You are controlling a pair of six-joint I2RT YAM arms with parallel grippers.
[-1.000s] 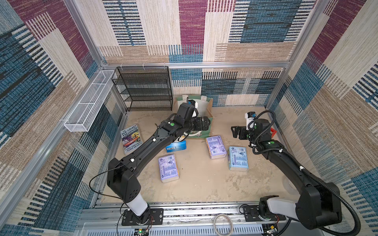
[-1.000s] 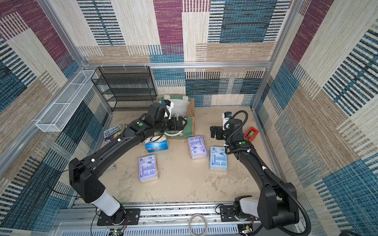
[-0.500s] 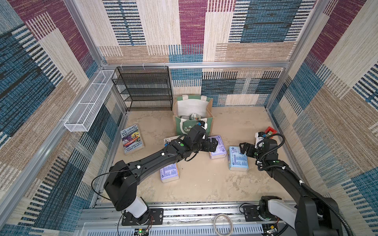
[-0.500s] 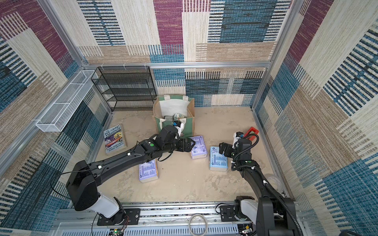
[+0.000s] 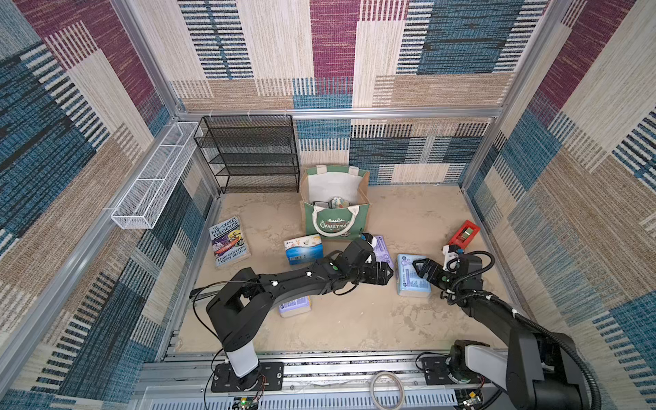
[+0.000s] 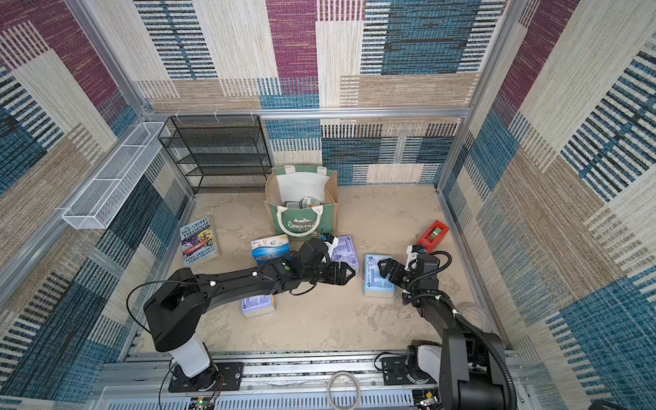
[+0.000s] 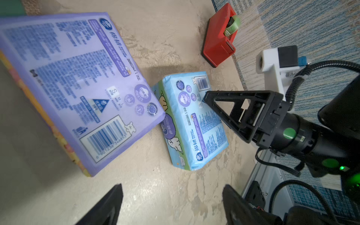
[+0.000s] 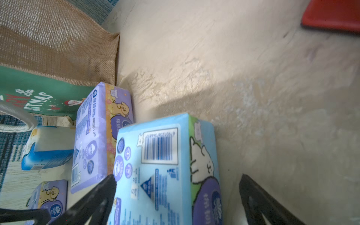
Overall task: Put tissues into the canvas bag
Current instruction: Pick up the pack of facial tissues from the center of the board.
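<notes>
Left gripper (image 7: 171,206): jaws parted, empty, near lavender pack (image 5: 384,247). Right gripper (image 8: 177,176): jaws wide, either side of light blue pack (image 5: 411,282), unclamped. Canvas bag (image 5: 335,222): upright behind. Floor (image 5: 355,319): mottled beige. Walls (image 5: 333,53): woven patchwork.

Four tissue packs (image 5: 411,280), one canvas bag (image 5: 358,223)

Bright even light, soft shadows, wrist views blurred, edges distorted
</notes>
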